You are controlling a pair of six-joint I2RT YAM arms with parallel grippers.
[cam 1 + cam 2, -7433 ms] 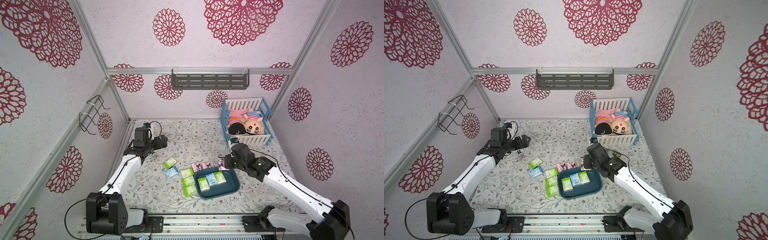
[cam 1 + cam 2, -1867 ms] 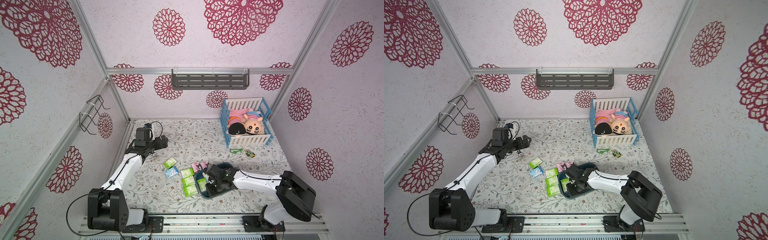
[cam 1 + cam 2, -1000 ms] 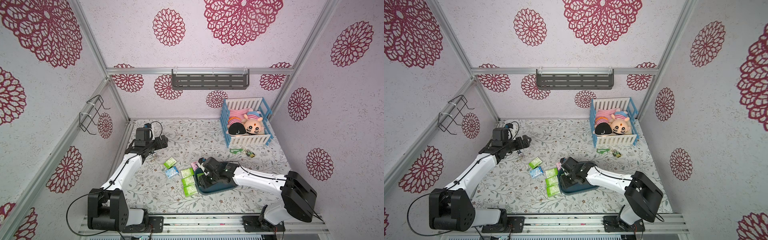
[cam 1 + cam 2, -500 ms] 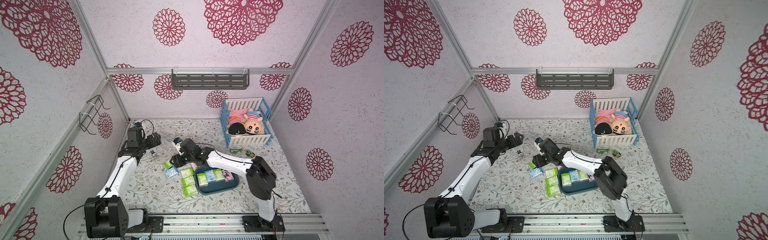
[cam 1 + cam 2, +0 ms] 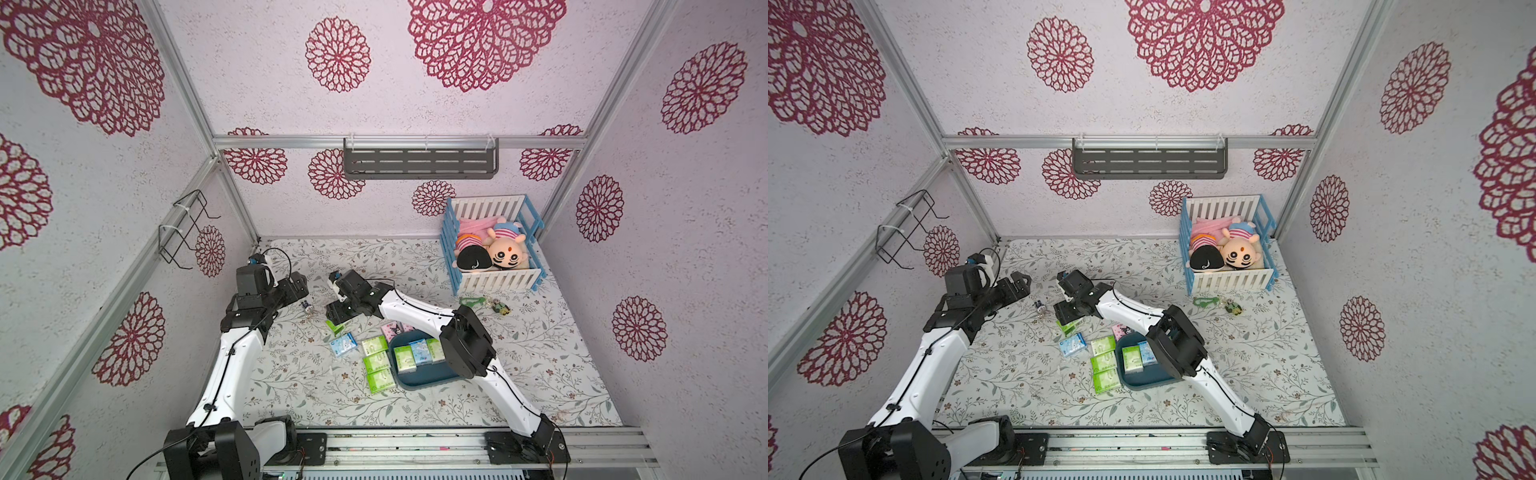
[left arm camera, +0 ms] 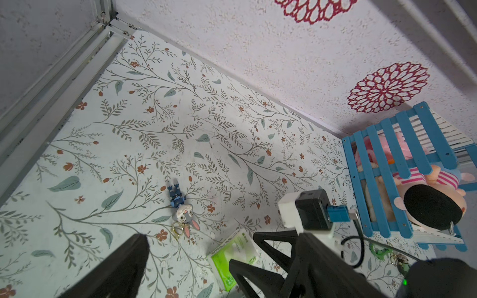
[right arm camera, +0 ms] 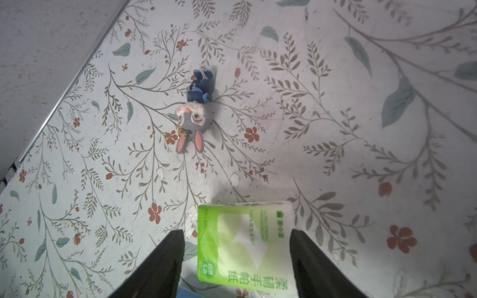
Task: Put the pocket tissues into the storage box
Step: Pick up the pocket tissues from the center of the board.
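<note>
Currently the storage box (image 5: pixel 419 384), a shallow teal tray near the front of the floral worktop (image 5: pixel 291 386), holds pocket tissues (image 5: pixel 404 359) lying flat side by side. A green-and-white pack, a light blue pack (image 5: pixel 419 347) and the edge of another green one show. The rest of the tray is hidden under the right arm (image 5: pixel 467 349).

Three green packs (image 5: pixel 376 362) lie in a column just beside the box wall on the left arm's side. A second blue pack (image 5: pixel 343 345) sits a little farther out, and a pink pack (image 5: pixel 392 330) lies by the far rim. In the far right corner, the blue-and-white crib (image 5: pixel 494 286) contains two plush dolls (image 5: pixel 490 255).

From its front base the right arm crosses over the box, elbow raised above it, with the forearm stretched toward the far left. The right end effector (image 7: pixel 236 232) points down at a lone green pack (image 7: pixel 245 245) flat on the worktop. Its fingers are apart and straddle the pack, one clearly off its edge, gripping nothing. A bunny keychain (image 7: pixel 193 113) lies just beyond.

The left arm (image 5: pixel 232 365) rises from its base and bends forward. The left end effector (image 5: pixel 300 284) hangs near the right one, fingers spread and empty.
</note>
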